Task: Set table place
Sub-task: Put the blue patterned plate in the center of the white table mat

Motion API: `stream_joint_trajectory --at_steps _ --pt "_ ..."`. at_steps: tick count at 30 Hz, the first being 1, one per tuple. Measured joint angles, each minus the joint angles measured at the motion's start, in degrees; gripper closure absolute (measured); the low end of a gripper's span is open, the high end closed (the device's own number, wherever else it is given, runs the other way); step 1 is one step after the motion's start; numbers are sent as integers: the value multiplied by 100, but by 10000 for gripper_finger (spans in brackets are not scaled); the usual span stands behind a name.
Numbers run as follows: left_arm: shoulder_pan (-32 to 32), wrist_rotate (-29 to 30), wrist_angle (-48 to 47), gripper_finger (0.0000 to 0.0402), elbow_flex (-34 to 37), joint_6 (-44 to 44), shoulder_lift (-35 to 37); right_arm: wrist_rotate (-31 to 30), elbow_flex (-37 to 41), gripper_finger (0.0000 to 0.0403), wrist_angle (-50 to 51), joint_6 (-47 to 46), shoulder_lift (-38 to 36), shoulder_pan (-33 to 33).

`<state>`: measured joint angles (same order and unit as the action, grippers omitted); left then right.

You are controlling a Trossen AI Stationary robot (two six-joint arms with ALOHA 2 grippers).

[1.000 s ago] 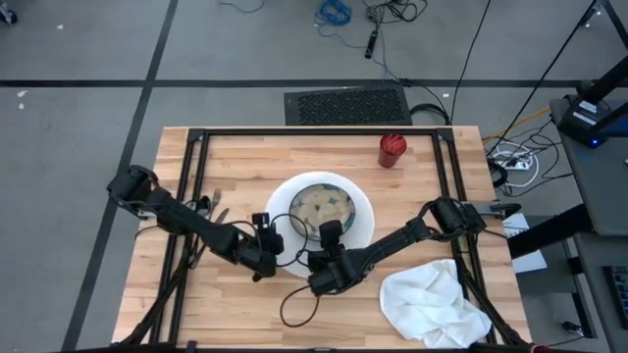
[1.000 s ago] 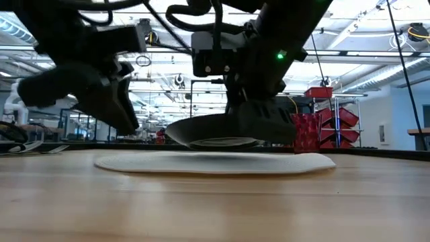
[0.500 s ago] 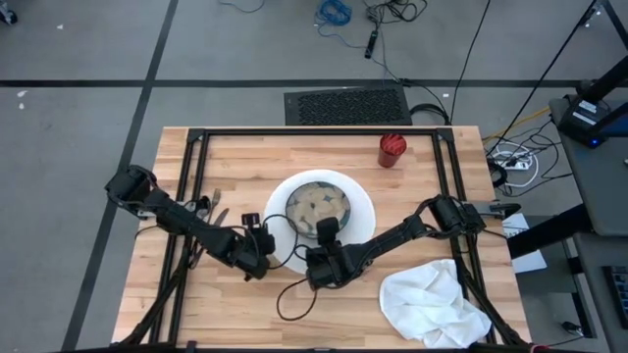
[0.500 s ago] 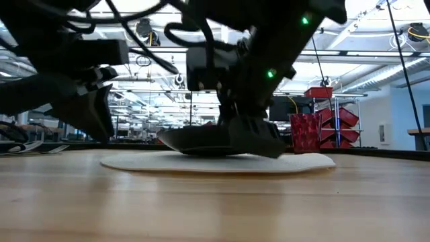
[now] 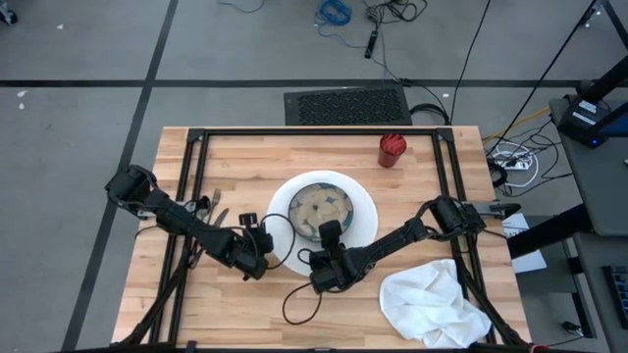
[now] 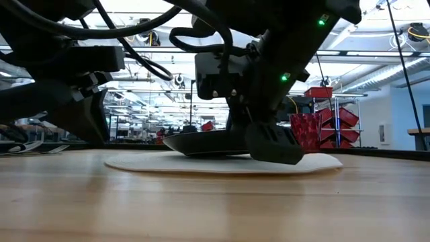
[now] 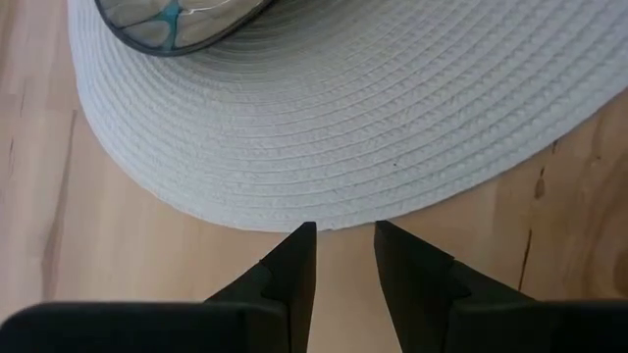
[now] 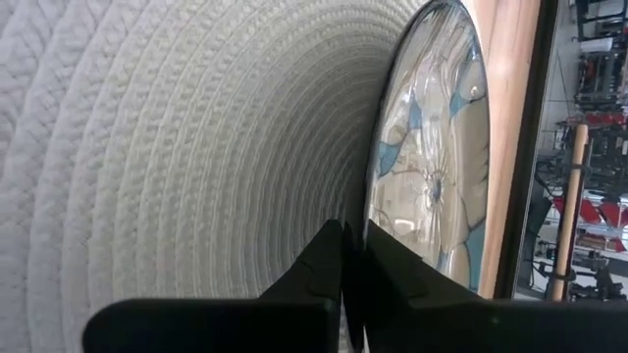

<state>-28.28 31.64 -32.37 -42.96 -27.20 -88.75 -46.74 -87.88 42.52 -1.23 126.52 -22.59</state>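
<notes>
Grey concrete floor with dark seam lines surrounded the table in the high view, its light plank top and black tube frame filling the middle and lower part of the frame. A round white woven placemat lay at the centre of the table, and a patterned plate sat on it. A red cup stood near the table's upper right edge, a crumpled white cloth lay at the lower right, and cutlery rested at the left side. The left gripper reached in from the left to the lower left rim of the placemat. The right gripper came in from the right and sat at the plate's lower edge.

Across the low view, a bright workshop with ceiling lights and red bins stretched behind the tabletop. The placemat lay flat at mid-frame with the plate on top, one edge tipped up slightly. The right gripper pressed at the plate right of centre, while the left gripper hung dark at the left.

From the left wrist view, two dark fingers stood slightly parted, holding nothing, their tips just short of the placemat's rim.

From the right wrist view, the fingers were pinched together on the rim of the plate, above the placemat's weave.
</notes>
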Motion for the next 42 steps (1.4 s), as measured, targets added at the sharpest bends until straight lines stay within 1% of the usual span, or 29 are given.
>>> stream_joint_trajectory --at_steps 2,8,14,19,24,28,30,33,35,37,40,42 --pt "1 4 11 308 0 -2 0 53 0 394 2 3 0 2" --pt "1 11 13 308 0 -68 0 622 0 375 13 33 0 -2" --pt "1 17 18 308 0 -66 2 709 4 353 114 74 0 -2" --pt "-10 42 38 308 0 -55 3 713 -3 313 231 93 0 -3" --pt "-105 228 30 308 4 -57 68 673 -205 260 805 -45 -8 -63" --pt "-260 399 20 308 131 -67 465 685 -421 224 1256 -383 -220 -121" --pt "-361 484 60 308 218 -91 853 675 -448 212 1342 -566 -491 -161" --pt "-511 639 167 308 421 -97 1509 679 -450 204 1522 -939 -887 -192" --pt "-595 782 623 308 681 -71 1981 659 -452 203 1683 -1282 -1082 -197" --pt "-637 850 1305 308 1045 94 2408 629 -407 207 1692 -1549 -1208 -182" --pt "-597 847 2774 308 1762 407 2866 616 -132 217 1478 -1793 -1285 -88" --pt "-419 849 3794 308 2218 502 2964 688 125 224 1102 -1900 -1284 36"
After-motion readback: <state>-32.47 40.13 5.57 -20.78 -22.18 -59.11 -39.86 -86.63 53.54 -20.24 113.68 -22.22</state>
